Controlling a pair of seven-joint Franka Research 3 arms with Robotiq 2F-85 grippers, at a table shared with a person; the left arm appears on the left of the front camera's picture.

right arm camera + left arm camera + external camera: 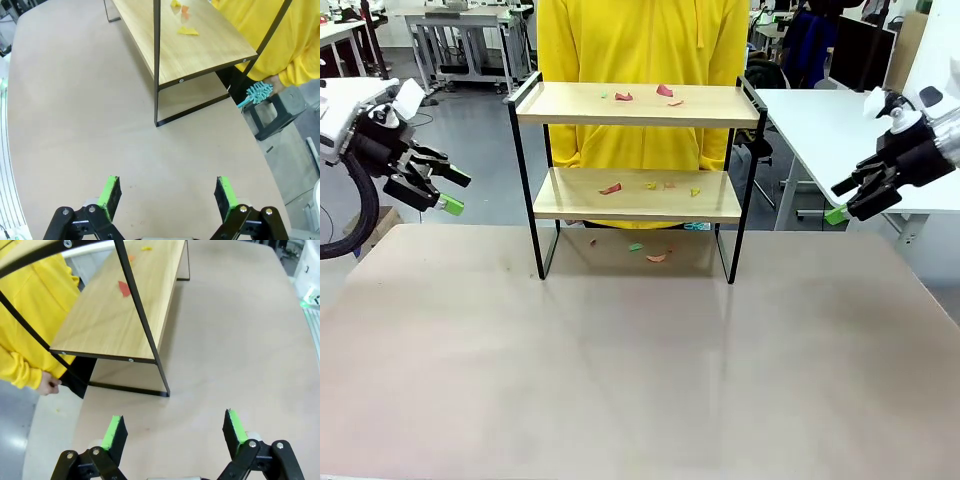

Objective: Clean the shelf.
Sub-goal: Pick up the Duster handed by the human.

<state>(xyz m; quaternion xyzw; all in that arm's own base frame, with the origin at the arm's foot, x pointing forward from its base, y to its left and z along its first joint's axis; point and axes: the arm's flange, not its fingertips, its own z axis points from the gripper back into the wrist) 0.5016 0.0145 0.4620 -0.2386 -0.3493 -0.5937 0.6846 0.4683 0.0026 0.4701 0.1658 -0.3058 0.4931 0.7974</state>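
Both arms parked off the work, nothing in either pincer.

- Left gripper (457, 192) hangs at 9 o'clock of the front view, above the table (620, 380) edge. Jaws wide, green pads apart and bare. Its wrist view confirms this: left gripper (175, 427) spread with only tabletop between the pads.
- Right gripper (838, 200) sits at 3 o'clock, also wide and empty. Same story in its own camera, right gripper (165, 187).
- The shelf (638, 118) stands at 12 o'clock on the table's far side, feet on the tabletop, person close behind it. Its long axis runs 9-to-3, square across my line of sight, so each arm faces a short railed end.
- Paper scraps (623, 97) lie on the top board, more on the lower board, and a few on the table under the frame.

The relation that matters:
- From the left pincer the shelf (110, 325) lies up toward 11 o'clock. From the right pincer the shelf (200, 45) lies toward 1 o'clock. Both are well apart from it.
- I judge the two arms about equally near, each to its own end.
- A teal duster (256, 94) is in the person's hand (276, 86), just beyond the shelf's right end, so the right arm is the nearer one to it.

My read: cleaning has not begun. If the duster is meant for me, the right arm should take it. Any sweep should then run along the boards, not across them, entering from the open front because the side rails block the ends.
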